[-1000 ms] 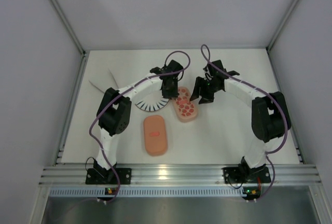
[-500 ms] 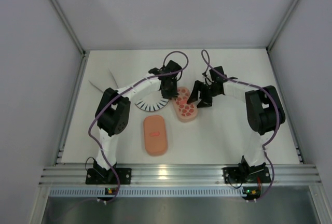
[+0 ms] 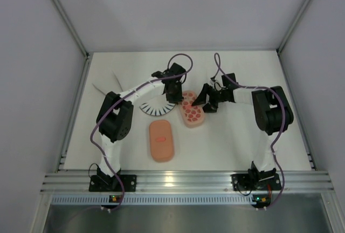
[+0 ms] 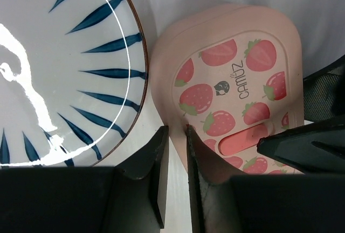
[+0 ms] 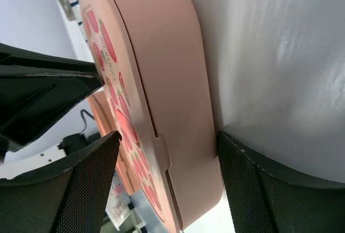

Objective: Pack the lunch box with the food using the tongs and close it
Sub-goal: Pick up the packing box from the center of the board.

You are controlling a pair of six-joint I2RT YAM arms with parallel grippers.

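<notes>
Lunch box [image 3: 192, 113], salmon pink and oblong with rounded ends, sat with its lid on just toward 12 o'clock of the middle of the white table [image 3: 242, 136] in the overhead view. Its strawberry lid [image 4: 232, 93] showed red berries and a small logo. Both arms reached in to it. The left gripper [image 4: 177, 136] hung at the box's 10 o'clock end, its fingers [image 4: 156, 163] drawn close with only a thin slit between them. One finger overlapped the lid's edge and the other lay outside it, and it could not be told whether they nipped the rim. The right gripper [image 5: 168, 136] came in at the box's 2 o'clock with its two mesh-padded fingers [image 5: 86, 190] spread wide, the box lying between them. A round white plate [image 4: 64, 55] with dark radial stripes lay just beside the box at its 9 o'clock. A second pink box [image 3: 161, 140], its lid bearing a small red mark, rested apart at the first box's 7 o'clock. Slim silvery tongs [image 3: 106, 89], two thin arms joined in a V, lay well apart at 10 o'clock, near the table's left edge
</notes>
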